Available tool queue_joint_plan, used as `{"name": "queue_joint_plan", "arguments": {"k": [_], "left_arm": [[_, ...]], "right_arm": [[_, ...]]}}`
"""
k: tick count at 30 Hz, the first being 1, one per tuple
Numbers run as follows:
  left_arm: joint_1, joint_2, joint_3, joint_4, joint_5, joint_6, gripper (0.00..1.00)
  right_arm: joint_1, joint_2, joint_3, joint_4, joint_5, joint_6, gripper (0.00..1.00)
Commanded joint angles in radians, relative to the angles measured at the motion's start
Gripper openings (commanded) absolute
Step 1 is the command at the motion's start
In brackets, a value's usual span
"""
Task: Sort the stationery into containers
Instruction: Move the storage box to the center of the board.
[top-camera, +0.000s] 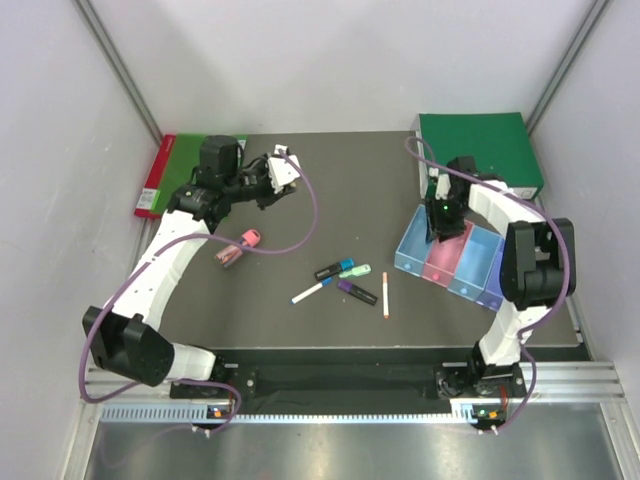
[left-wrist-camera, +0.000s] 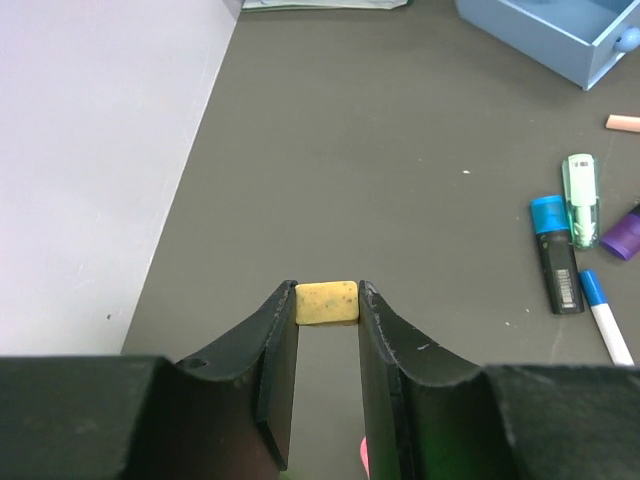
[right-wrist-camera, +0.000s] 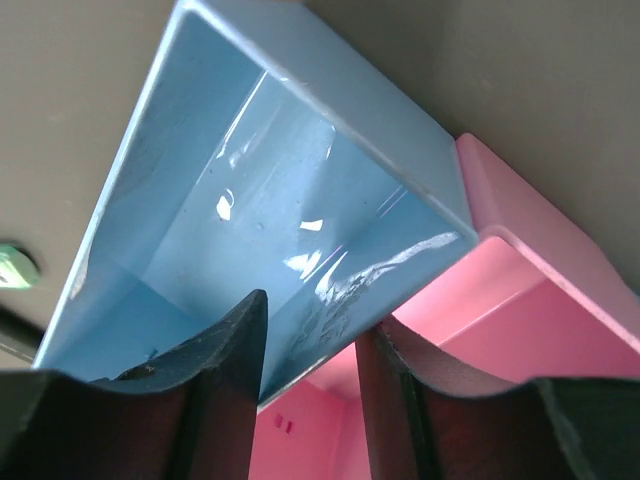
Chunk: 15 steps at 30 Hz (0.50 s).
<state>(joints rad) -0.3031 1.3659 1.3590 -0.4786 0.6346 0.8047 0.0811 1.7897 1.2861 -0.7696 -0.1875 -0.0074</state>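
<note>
The left gripper (left-wrist-camera: 328, 345) pinches a small yellow rectangular eraser (left-wrist-camera: 326, 302); the right gripper (right-wrist-camera: 310, 345) straddles the wall between the translucent light blue bin (right-wrist-camera: 230, 230) and pink bin (right-wrist-camera: 520, 300) at right of the top view, jaws narrowed, though actual contact I cannot tell. Both bins look empty, so sorting seems barely begun. The pens and markers (top-camera: 345, 281) lie loose mid-frame, a stubby pink piece (top-camera: 250, 238) left, green folder (top-camera: 170, 170) and binder (top-camera: 480, 140) along the top edge.

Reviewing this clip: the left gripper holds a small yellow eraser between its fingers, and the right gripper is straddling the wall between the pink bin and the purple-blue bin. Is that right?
Not quite. The left gripper does hold the small yellow eraser, but the right gripper straddles the wall between the pink bin and the light blue bin, not the purple-blue one. The right wrist view shows this.
</note>
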Motion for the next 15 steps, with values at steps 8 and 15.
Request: {"name": "queue_joint_plan", "arguments": {"k": [8,15], "left_arm": [[0.009,-0.087,-0.049,-0.021,0.028,-0.027,0.0],[0.01,-0.116,-0.058,-0.066,0.042,-0.036,0.0]], "right_arm": [[0.126,0.102,0.198,0.046,0.014,0.038,0.39],[0.207,0.216,0.344,0.05,0.025,0.049,0.39]]}}
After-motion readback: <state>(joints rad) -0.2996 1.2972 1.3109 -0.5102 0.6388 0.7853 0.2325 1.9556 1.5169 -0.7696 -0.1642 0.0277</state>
